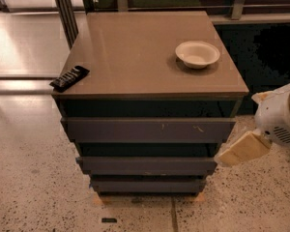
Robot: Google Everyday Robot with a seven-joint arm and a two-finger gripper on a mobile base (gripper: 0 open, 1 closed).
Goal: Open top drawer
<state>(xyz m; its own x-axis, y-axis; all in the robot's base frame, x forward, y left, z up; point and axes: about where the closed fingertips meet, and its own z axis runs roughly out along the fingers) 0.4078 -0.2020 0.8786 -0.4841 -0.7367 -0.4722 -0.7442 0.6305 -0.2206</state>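
Note:
The top drawer [147, 130] is the widest dark grey-olive front of the cabinet, with small pale scratches toward its right end. It sits below a dark recessed band under the tabletop, above two narrower dark fronts [146, 165]. My gripper [242, 150] comes in from the right edge, a pale tan finger on a white arm housing, low beside the cabinet's right side at about the level of the gap below the top drawer. It does not touch the drawer.
The brown cabinet top [135, 52] carries a white bowl [197, 53] at back right and a black packet [69, 77] overhanging the front left corner. Speckled floor [34, 187] lies in front. Dark metal posts [65, 8] stand behind left.

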